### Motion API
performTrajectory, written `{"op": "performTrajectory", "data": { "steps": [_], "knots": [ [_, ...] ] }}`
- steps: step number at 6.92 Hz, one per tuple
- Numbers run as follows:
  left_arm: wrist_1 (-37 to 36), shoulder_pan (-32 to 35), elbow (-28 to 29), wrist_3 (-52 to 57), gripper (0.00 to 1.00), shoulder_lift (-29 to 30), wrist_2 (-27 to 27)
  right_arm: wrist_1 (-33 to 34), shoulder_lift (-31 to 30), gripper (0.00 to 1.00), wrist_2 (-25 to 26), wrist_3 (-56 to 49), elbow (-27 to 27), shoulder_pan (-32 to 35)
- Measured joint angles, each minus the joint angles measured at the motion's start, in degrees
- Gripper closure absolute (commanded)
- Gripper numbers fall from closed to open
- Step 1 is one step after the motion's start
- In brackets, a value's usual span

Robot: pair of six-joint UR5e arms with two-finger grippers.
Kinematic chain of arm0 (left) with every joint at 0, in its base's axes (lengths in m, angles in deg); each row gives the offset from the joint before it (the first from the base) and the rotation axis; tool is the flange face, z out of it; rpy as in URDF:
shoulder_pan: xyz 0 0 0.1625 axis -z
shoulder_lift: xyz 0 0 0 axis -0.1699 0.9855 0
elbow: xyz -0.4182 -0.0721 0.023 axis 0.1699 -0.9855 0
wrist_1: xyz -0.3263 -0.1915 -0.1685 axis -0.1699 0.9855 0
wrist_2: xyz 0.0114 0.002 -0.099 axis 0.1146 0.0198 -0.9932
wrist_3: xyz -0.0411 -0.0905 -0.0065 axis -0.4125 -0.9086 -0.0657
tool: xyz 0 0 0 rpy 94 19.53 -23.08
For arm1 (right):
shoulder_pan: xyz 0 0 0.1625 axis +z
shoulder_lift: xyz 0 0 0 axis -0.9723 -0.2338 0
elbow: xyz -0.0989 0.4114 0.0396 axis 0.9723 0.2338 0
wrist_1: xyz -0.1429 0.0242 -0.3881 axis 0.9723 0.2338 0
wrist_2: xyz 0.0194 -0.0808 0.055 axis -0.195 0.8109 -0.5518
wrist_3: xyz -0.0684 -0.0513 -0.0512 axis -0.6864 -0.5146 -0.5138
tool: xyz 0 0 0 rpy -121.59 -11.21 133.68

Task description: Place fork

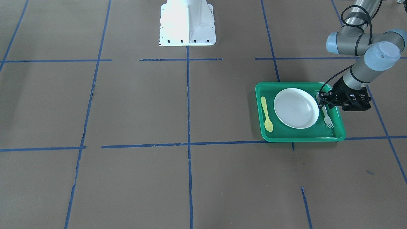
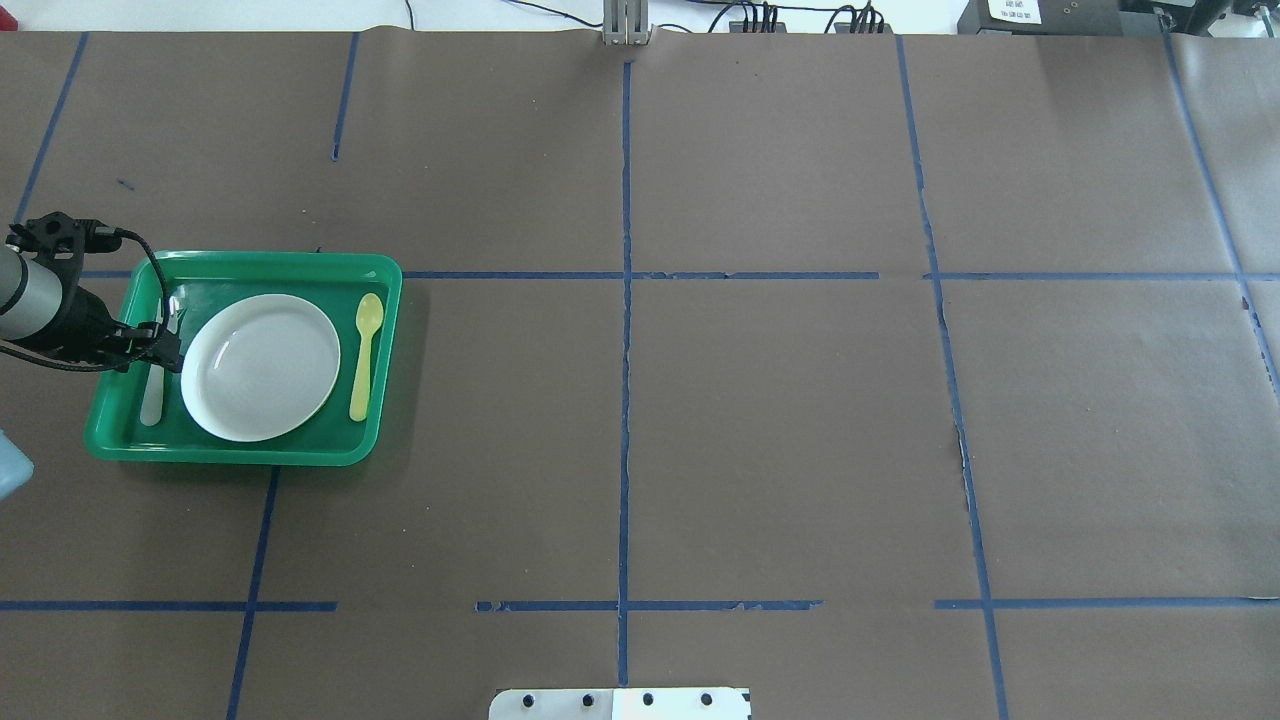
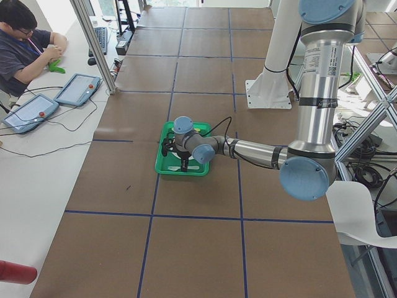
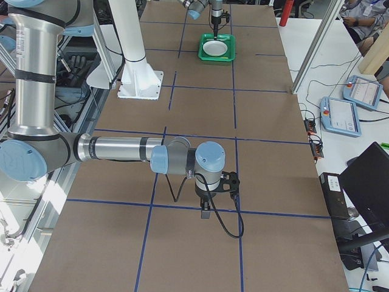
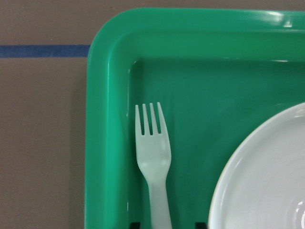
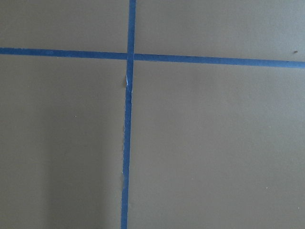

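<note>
The pale plastic fork (image 5: 152, 152) lies flat on the floor of the green tray (image 5: 100, 143), between the tray's wall and the white plate (image 5: 267, 181), tines pointing away from the robot. It also shows in the front view (image 1: 328, 120) and the overhead view (image 2: 152, 395). My left gripper (image 1: 321, 104) is low over the fork's handle, also in the overhead view (image 2: 165, 350). In the left wrist view its dark fingertips (image 5: 135, 224) stand apart on either side of the handle, open. My right gripper (image 4: 205, 213) hangs over bare table far from the tray; I cannot tell its state.
A yellow spoon (image 2: 365, 350) lies in the tray (image 2: 240, 455) on the plate's (image 2: 260, 365) other side. The robot's white base (image 1: 187, 22) stands at the table's middle edge. Blue tape lines cross the brown table.
</note>
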Motion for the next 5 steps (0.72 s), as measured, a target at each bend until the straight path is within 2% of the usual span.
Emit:
{"op": "performTrajectory", "data": {
  "steps": [2,5],
  "knots": [
    [-0.15,0.14,-1.81,0.0,0.0,-0.21,-0.66,0.0,0.0,0.0,0.0,-0.01,0.0,0.0],
    [-1.73,2.36,-10.28,0.22,0.0,-1.0,-3.53,0.0,0.0,0.0,0.0,0.03,0.0,0.0]
  ]
}}
